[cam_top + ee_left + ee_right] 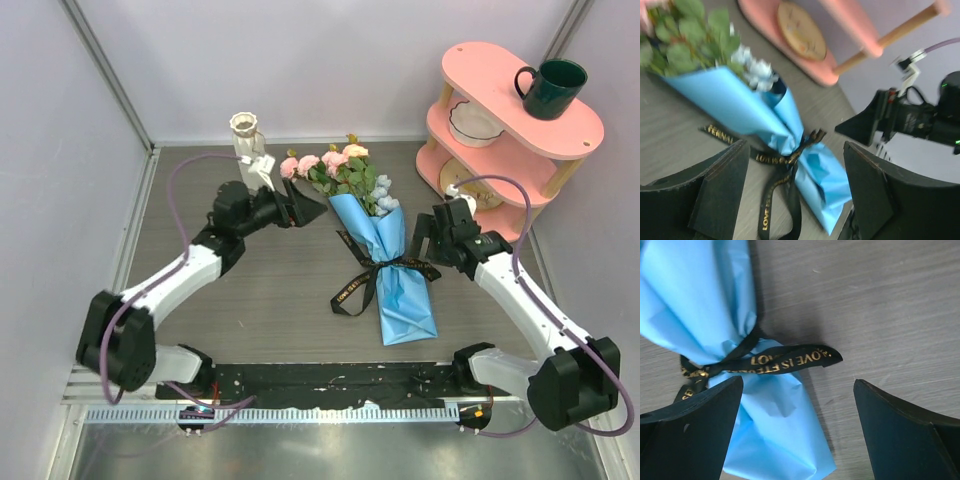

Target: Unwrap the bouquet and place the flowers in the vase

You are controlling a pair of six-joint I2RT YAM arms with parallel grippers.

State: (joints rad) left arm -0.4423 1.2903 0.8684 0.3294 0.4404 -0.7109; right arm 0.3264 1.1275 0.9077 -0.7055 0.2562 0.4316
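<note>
The bouquet (385, 250) lies flat mid-table in blue paper, with a black gold-lettered ribbon (365, 285) tied round its waist. Its flowers (340, 170), pink, peach and pale blue, point toward the back. The cream ribbed vase (247, 140) stands upright at the back left. My left gripper (315, 208) is open just left of the blooms; its wrist view looks along the wrap (740, 105) and ribbon (775, 200). My right gripper (422, 235) is open at the bouquet's right side, its jaws (798, 381) over the wrap's lower end (770, 440) and a ribbon tail (790, 359). Neither holds anything.
A pink three-tier shelf (520, 120) stands at the back right with a dark green mug (550, 88) on top and a white bowl (475, 125) on the tier below. Grey walls enclose the table on three sides.
</note>
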